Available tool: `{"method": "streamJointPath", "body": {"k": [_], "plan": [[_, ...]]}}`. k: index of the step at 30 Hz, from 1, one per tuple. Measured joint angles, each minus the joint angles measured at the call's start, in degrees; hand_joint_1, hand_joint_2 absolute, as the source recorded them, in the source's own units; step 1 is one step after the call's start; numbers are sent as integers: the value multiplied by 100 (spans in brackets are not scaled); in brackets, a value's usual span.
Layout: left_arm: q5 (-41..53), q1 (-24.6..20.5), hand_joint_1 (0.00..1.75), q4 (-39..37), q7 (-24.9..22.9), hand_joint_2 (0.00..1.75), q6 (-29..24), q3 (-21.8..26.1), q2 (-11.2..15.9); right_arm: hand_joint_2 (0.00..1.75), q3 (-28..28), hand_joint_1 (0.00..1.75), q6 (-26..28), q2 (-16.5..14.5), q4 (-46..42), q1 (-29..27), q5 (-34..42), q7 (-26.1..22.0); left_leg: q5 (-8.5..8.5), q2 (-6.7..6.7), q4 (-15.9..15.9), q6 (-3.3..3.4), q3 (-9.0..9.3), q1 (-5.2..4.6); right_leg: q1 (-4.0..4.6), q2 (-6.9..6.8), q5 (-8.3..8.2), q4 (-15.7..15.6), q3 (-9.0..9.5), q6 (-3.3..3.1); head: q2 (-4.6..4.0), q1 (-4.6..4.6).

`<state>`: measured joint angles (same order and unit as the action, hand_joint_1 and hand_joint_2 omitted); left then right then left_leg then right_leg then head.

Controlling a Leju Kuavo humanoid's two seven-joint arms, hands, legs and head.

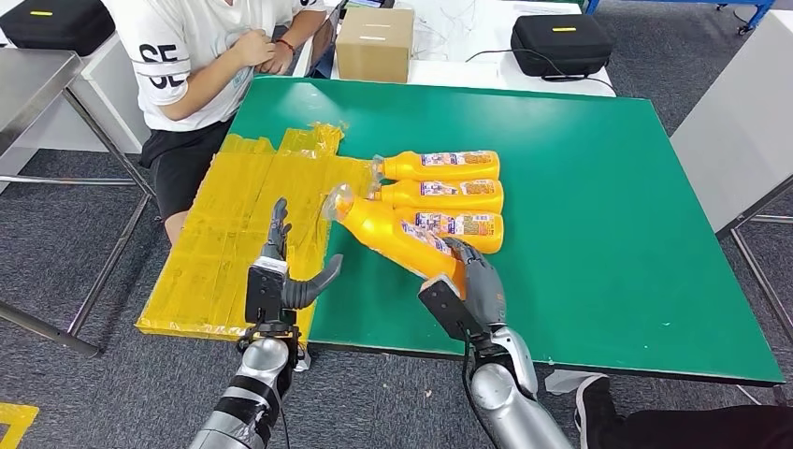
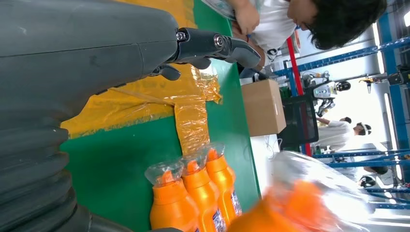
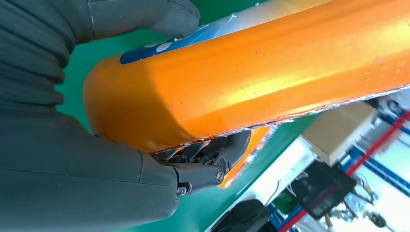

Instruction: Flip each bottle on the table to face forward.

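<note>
Three orange bottles lie side by side on the green table (image 1: 598, 215): the far one (image 1: 439, 166), the middle one (image 1: 444, 195) and the near one (image 1: 468, 227), labels up, caps wrapped in clear film pointing left. A fourth orange bottle (image 1: 393, 234) is tilted across them, lifted off the table; my right hand (image 1: 472, 281) grips its base, fingers wrapped under it (image 3: 203, 159). My left hand (image 1: 285, 276) hovers open over the table's front-left corner, fingers spread, holding nothing. The three lying bottles (image 2: 193, 198) appear in the left wrist view, with the held one blurred (image 2: 300, 208).
Crinkled yellow film (image 1: 234, 234) covers the table's left part. A person in a white shirt (image 1: 206, 56) sits at the far left corner. A cardboard box (image 1: 374, 42) and black cases (image 1: 561, 42) stand behind. A steel table (image 1: 37, 84) is at left.
</note>
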<state>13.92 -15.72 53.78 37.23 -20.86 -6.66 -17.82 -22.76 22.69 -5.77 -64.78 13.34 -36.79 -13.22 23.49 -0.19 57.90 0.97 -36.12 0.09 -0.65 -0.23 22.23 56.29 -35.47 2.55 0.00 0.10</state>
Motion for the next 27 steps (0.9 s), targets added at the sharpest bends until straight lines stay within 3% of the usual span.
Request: {"method": "streamJointPath", "body": {"k": [15, 21, 27], "plan": [[-898, 181, 0, 554, -468, 175, 1734, -273, 152, 175, 112, 175, 64, -433, 275, 66, 441, -592, 0, -2, 0, 1, -18, -4, -5, -1, -1, -1, -14, 1, 0, -1], [-972, 193, 0, 622, -503, 175, 1834, -399, 172, 175, 81, 175, -98, -656, 648, 272, 614, -723, 0, -1, 0, 1, -20, -3, -4, -1, -1, -1, -17, 1, 0, 1], [-867, 160, 0, 594, -487, 175, 1586, -474, 172, 175, -103, 175, -215, -986, 1131, 523, 789, -780, -1, 0, 0, 1, -20, -3, -4, 0, -1, -1, -21, 1, 0, 0]]}}
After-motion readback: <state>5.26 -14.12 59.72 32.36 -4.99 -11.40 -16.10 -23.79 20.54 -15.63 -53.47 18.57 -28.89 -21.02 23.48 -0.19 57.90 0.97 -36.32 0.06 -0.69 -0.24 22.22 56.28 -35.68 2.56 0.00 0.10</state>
